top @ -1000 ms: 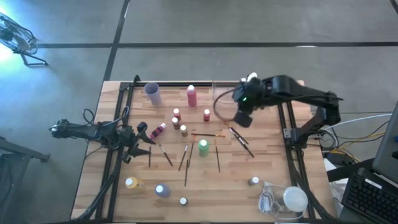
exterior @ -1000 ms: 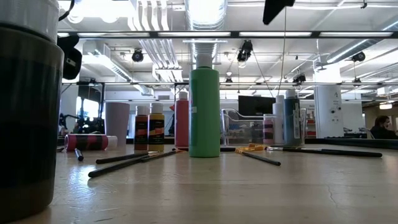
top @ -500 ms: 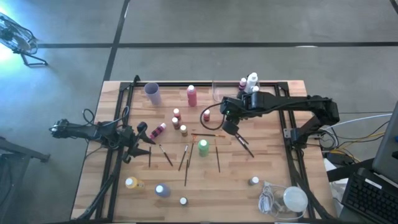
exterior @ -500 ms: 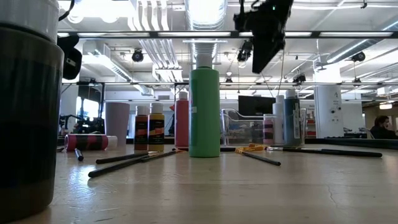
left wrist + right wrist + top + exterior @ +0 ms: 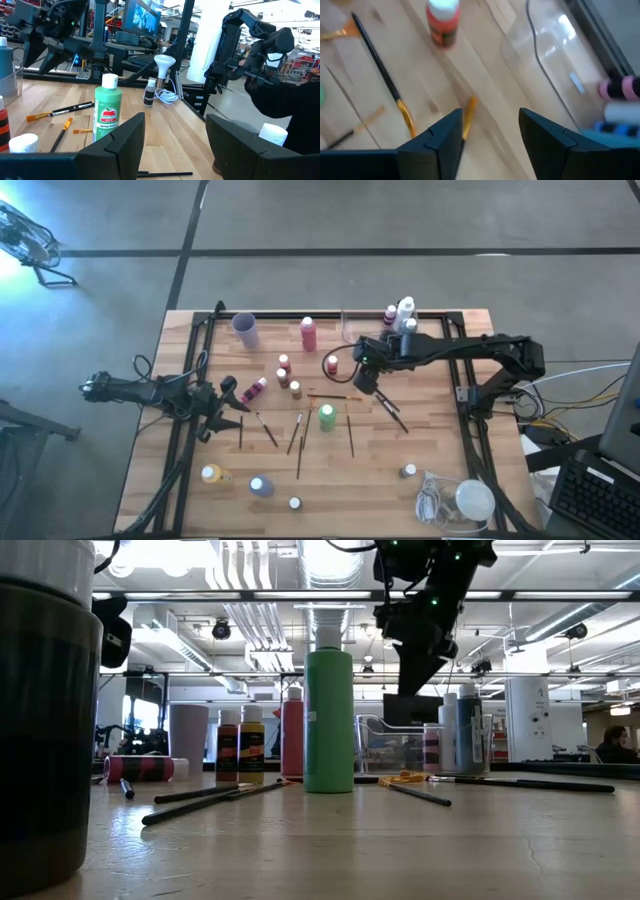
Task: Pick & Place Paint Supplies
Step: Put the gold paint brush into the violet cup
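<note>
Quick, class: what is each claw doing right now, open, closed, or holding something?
Left claw: open, holding nothing, parked at the table's left side.
Right claw: open, holding nothing, above the brushes.

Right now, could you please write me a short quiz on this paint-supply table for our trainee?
1. True or false: the right gripper holds a thin dark paintbrush.
2. The tall green plastic bottle with the white cap stands: A on the floor, B on the wooden table, C between gripper fingers.
3. Fill in: the small pink bottle by the left gripper lies on its ____.

Key: 1 false, it is open and empty; 2 B; 3 side.
</note>
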